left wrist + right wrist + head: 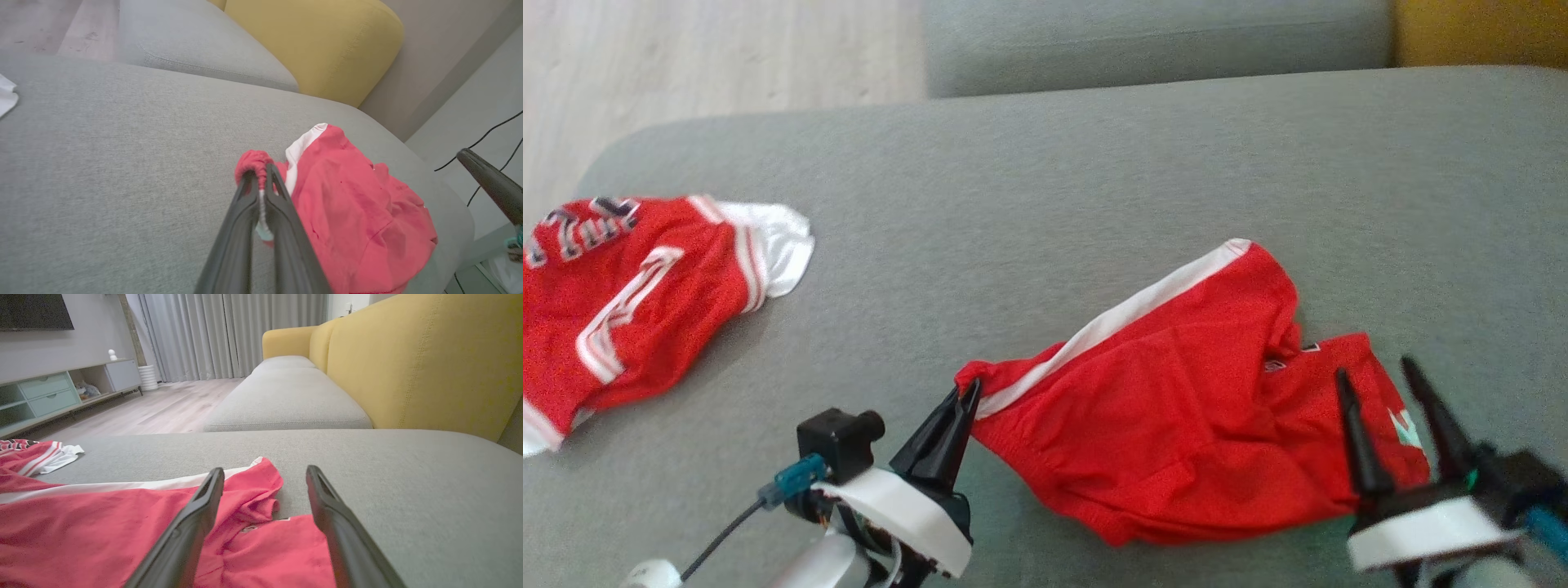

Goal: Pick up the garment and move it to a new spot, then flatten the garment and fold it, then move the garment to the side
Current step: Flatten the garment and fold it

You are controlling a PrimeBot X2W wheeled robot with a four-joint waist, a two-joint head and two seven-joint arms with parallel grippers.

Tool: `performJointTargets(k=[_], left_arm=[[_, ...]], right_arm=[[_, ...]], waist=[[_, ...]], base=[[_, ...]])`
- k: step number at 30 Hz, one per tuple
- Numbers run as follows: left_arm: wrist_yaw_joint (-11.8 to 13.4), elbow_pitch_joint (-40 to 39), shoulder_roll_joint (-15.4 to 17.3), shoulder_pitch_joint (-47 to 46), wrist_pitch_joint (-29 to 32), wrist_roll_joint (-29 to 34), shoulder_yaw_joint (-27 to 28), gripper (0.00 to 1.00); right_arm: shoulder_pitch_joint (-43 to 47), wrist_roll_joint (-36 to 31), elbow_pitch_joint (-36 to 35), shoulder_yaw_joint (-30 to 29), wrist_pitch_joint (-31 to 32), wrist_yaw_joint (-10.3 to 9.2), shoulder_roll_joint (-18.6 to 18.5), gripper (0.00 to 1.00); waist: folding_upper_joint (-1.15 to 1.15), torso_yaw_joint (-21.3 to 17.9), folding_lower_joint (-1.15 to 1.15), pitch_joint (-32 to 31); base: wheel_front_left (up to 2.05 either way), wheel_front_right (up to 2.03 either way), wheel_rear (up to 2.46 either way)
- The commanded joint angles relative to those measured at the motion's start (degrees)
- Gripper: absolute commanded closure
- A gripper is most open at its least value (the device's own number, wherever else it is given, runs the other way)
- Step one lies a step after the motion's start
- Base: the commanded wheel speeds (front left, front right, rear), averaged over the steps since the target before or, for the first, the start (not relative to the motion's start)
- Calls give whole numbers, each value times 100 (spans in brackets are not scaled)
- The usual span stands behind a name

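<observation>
Grey sofa seat [1094, 163]: broad, soft, lightly textured. Cloth will likely drag on it rather than slide. Yellow backrest [408, 367] behind.

Red garment [1176, 425]: shorts by the look, lying crumpled on the near right part of the seat, with a white side stripe [1127, 314] running up and away. The cloth looks thin, light and limp, with no stiffness. Judged to sag and bunch wherever unsupported, so one hold alone will not spread it. Not fragile.

Red-and-white jersey [629, 286]: a separate piece, well apart at the seat's left edge.

Right gripper [1375, 369]: fingers spread wide over the garment's right end, pinching nothing. In the right wrist view, cloth lies between and beneath them.

Left gripper [968, 392]: fingers pressed together, nipping the gathered corner [253, 159] at the garment's left end, beside the stripe's lower end.

Judgement: the best second hold is the hem or seam at the right end, so the two grips can tension the cloth flat. Bite deep, since thin fabric may slip from a shallow pinch.
</observation>
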Motion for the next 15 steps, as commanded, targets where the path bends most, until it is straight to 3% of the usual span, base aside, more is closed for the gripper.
performJointTargets(k=[1, 7, 11, 15], left_arm=[[13, -227, 152, -308, -48, -26, 274, 100], [-110, -325, 31, -581, -16, -10, 206, 100], [-219, -276, -82, -824, -15, 37, 125, 100], [-313, -169, -209, -1042, -50, 68, 52, 100]], right_arm=[[-444, 119, -111, 112, -34, 42, -275, 0], [-1647, 760, 1020, 852, 16, 42, -1374, 0], [-2574, 1475, 1736, 1810, 567, 42, -2128, 0], [-3258, 2252, 2162, 2626, 1109, 42, -2642, 0]], waist=[[0, 397, 0, 257], [0, 795, 0, 584], [0, 1020, 0, 803], [0, 1223, 0, 967]], base=[[0, 0, 0], [0, 0, 0], [0, 0, 0], [0, 0, 0]])
